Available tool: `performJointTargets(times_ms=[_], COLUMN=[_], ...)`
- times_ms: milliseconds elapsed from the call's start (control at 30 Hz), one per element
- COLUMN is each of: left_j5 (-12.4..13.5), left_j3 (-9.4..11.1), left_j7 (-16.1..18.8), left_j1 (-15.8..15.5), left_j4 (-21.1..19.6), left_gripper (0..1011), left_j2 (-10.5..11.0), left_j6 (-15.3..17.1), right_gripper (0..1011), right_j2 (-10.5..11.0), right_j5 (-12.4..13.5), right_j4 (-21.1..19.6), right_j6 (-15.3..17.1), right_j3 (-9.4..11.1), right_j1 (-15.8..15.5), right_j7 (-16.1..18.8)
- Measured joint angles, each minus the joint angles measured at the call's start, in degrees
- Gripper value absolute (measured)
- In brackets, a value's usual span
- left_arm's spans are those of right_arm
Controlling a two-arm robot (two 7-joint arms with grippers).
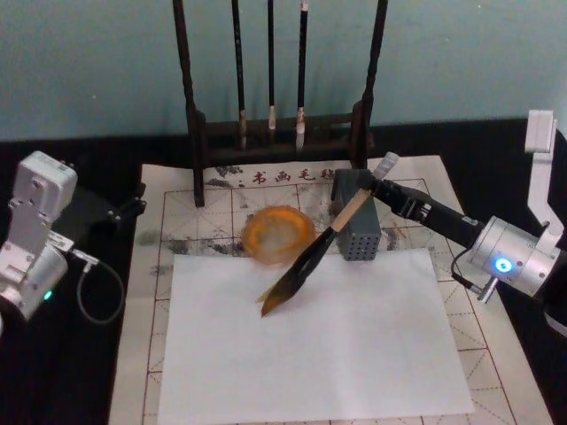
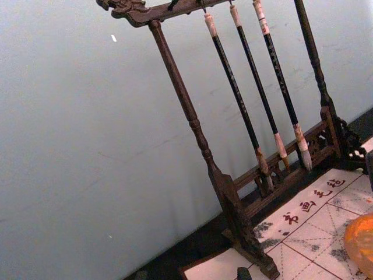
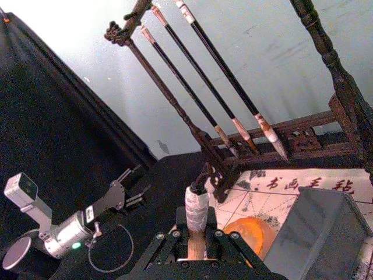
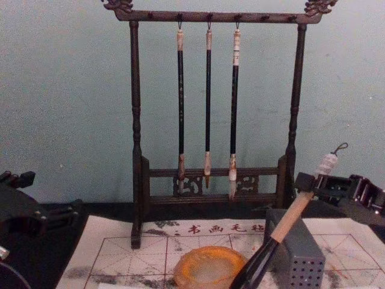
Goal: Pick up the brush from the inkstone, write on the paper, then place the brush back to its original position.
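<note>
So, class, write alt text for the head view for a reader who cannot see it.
The right gripper holds the brush by its upper shaft, tilted, bristles over the white sheet, just in front of the inkstone. The left gripper sits parked at the left.

Surface: black tabletop, meeting a pale blue-green wall at its far edge.
Middle to near edge: off-white paper lying flat, red grid lines, red characters along its far edge, grey ink smudges.
Far edge: dark wooden brush rack, its left foot on the paper.
</note>
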Motion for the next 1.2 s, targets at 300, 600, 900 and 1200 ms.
performJointTargets(times_ms=[300, 600, 900, 1200], left_j5=[0.0, 0.0, 0.0, 0.0], left_j3=[0.0, 0.0, 0.0, 0.0], left_j7=[0.0, 0.0, 0.0, 0.0], left_j1=[0.0, 0.0, 0.0, 0.0], left_j4=[0.0, 0.0, 0.0, 0.0], left_gripper=[1001, 1001, 1001, 1001], left_j2=[0.0, 0.0, 0.0, 0.0], left_j6=[0.0, 0.0, 0.0, 0.0], right_gripper=[176, 176, 176, 176], right_j2=[-0.3, -0.2, 0.3, 1.1], right_j5=[-0.3, -0.4, -0.4, -0.2], right_j4=[0.6, 0.7, 0.4, -0.2], right_j6=[0.0, 0.1, 0.1, 0.1], right_j3=[0.0, 0.4, 0.8, 1.5], right_j1=[0.1, 0.0, -0.6, -1.4], right_j7=[0.0, -0.2, -0.5, -1.2])
